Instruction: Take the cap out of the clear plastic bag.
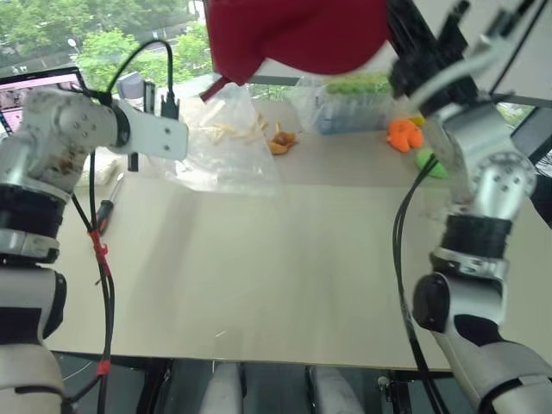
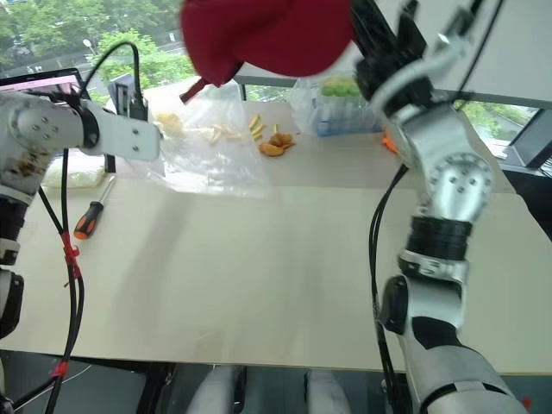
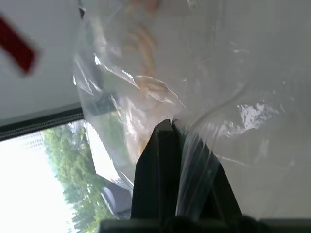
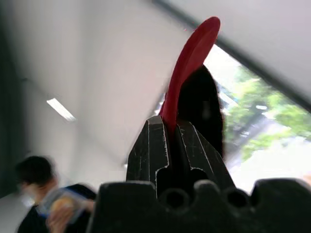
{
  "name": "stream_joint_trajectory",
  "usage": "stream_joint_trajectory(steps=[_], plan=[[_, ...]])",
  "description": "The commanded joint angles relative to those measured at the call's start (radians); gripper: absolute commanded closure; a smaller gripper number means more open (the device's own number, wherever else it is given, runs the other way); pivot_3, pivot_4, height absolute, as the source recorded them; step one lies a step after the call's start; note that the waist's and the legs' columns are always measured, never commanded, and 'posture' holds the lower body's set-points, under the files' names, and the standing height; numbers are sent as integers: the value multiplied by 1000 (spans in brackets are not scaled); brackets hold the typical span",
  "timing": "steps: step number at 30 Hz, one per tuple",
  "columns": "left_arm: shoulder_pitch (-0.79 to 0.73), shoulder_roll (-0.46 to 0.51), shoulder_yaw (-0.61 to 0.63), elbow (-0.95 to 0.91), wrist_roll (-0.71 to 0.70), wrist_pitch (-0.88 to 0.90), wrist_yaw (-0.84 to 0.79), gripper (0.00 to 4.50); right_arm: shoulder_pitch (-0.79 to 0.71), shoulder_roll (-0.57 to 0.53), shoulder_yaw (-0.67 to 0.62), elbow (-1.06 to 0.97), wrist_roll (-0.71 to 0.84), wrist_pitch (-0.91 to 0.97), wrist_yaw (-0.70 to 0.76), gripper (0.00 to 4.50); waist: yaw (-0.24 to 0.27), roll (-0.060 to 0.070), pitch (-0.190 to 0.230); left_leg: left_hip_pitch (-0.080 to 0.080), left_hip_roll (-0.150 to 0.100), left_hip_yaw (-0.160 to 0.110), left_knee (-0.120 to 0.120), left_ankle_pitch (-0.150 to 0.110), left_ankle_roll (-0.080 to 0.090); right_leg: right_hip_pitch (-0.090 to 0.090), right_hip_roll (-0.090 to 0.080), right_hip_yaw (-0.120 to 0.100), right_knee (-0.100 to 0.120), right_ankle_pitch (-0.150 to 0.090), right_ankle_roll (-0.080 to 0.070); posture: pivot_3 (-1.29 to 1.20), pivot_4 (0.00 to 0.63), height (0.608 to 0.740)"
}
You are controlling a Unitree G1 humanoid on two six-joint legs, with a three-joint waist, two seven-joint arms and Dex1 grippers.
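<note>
- Right wrist view: right gripper (image 4: 170,128) was clamped tight on edge of the dark red soft fabric cap (image 4: 190,63); cap stuck up past its fingertips, w/ ceiling and window behind.
- Head cam: the cap hung in the air just off that gripper's tips, high over the pale flat table (image 1: 285,259), clear of everything below.
- Left wrist view: left gripper (image 3: 171,127) was pinched shut on a fold of the thin crinkly clear plastic bag (image 3: 233,97); film bunched round both black fingers.
- Bag trailed from left gripper's tips down to the tabletop, spread and billowed, well apart from the cap. No red inside it that I could see.
- Beyond the bag: small orange-yellow bits on the table, a wrapped blue tray w/ green items (image 1: 354,108), an orange plush toy (image 1: 404,134). Orange-handled screwdriver (image 2: 86,217) lay below left arm.
- Step, my read: cap looked already out; task near done, only the finish left.
- Next prob. needs: lower cap to bare table nearer than the bag, let go of it gently, then drop the bag. Watch the floppy film doesn't snag or drag the loose bits.
</note>
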Motion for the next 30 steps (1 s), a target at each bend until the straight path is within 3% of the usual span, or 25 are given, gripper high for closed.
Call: stream_joint_trajectory(steps=[1,7,10,11,18,21,23,28,29,30], plan=[[117,-105,-29,-127,-41,51,-8,4500,93,41,-27,17,18,74,-13,4484,-6,0,1,-2,0,1,1,0,0,-2,0,1,1,0,0,0,150,740],[218,-214,-42,-197,-27,133,2,4500,269,103,6,11,-108,119,-53,4484,-42,-1,2,-2,1,0,3,1,2,-8,5,4,12,2,-1,0,150,740],[233,-249,-53,-215,-30,165,5,4500,346,98,48,23,-232,106,-15,4484,-42,-1,2,7,1,-1,2,2,3,-1,6,4,13,-2,4,0,150,740],[237,-256,-58,-223,-31,174,1,4500,359,107,51,28,-250,104,-6,3897,-43,-1,2,10,1,-1,2,2,3,2,6,4,13,-3,4,0,150,740],[286,-302,-12,-308,-102,317,-29,4500,360,146,26,23,-376,45,51,1595,-57,-1,2,15,1,0,3,2,3,8,5,5,11,-3,-2,0,150,740],[328,-306,50,-420,-245,506,-118,3784,333,142,-2,35,-413,16,66,471,-61,-1,2,15,1,0,2,2,3,8,5,5,11,-4,0,0,150,740],[343,-285,55,-460,-260,535,-138,3177,319,136,5,45,-452,6,80,0,-62,-1,2,15,1,0,2,2,3,8,5,5,11,-3,5,0,150,740],[383,-302,155,-566,-457,785,-167,1444,268,142,4,71,-501,10,138,0,-63,-1,2,16,1,-1,1,2,3,8,5,5,11,-4,4,0,150,740],[369,-321,229,-574,-545,887,-156,1050,257,134,6,74,-506,25,154,0,-63,-1,2,16,1,-1,2,2,3,8,5,5,11,-5,3,0,150,740],[324,-350,381,-555,-700,1044,-130,771,246,117,20,66,-510,51,178,0,-62,-1,2,16,1,-1,2,2,3,8,5,5,11,-5,1,0,150,740]])
